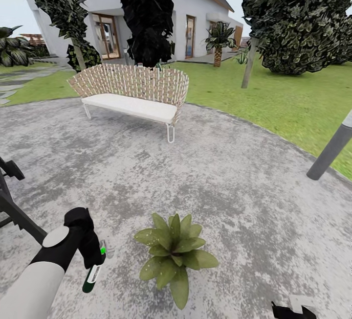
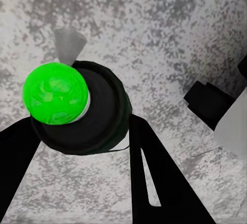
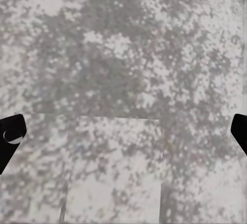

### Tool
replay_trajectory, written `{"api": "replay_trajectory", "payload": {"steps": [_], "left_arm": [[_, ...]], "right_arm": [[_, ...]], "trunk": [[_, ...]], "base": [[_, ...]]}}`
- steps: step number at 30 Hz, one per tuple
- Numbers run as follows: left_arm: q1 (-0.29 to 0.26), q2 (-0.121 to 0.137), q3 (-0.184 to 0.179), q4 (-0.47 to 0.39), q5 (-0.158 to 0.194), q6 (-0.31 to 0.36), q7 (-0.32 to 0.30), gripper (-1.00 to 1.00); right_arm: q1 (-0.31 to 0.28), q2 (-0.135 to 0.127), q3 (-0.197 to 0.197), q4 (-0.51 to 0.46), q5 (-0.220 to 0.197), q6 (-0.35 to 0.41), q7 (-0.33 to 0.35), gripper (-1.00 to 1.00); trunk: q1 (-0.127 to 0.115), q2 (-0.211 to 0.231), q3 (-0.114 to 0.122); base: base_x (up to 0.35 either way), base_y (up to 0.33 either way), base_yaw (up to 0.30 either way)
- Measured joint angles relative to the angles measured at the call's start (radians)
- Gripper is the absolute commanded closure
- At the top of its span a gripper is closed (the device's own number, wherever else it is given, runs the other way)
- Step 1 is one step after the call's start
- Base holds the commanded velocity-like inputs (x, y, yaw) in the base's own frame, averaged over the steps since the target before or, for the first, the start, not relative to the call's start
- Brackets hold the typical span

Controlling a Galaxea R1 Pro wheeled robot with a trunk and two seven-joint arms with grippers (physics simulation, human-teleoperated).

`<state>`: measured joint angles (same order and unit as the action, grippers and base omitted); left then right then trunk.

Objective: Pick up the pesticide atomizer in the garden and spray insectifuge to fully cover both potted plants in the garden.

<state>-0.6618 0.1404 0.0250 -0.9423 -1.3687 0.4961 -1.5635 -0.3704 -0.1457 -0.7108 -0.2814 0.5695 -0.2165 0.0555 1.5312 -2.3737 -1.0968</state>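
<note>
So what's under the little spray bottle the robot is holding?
Grey stone patio lies below the pesticide atomizer, held in the left pincer. The spot straight beneath is covered by the bottle.

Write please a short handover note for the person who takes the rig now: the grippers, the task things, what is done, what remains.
Left gripper: shut on the pesticide atomizer, held beside the potted plant on the stone patio.
Right gripper: open, nothing between its fingers, patio below.
Done: atomizer picked up.
Left: spray this plant fully, then find and spray the second plant.
</note>
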Motion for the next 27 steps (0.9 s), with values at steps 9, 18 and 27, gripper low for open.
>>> {"api": "replay_trajectory", "payload": {"steps": [9,18,27], "left_arm": [[0.002,-0.003,0.0,0.0,-0.001,0.001,0.0,1.0],[0.003,-0.005,0.001,0.0,0.001,0.003,0.0,1.0],[0.003,-0.006,0.001,0.0,0.001,0.004,0.0,1.0]], "right_arm": [[0.0,0.007,0.001,0.0,0.0,0.0,0.001,-1.0],[0.0,0.007,0.001,0.001,0.001,0.0,0.001,-1.0],[0.0,0.007,0.001,0.0,0.001,0.0,0.001,-1.0]], "trunk": [[0.0,0.0,0.0],[0.0,0.0,0.0],[0.0,0.0,0.0]], "base": [[-0.089,-0.243,0.043],[-0.094,-0.251,0.265],[-0.02,-0.274,0.134]]}}
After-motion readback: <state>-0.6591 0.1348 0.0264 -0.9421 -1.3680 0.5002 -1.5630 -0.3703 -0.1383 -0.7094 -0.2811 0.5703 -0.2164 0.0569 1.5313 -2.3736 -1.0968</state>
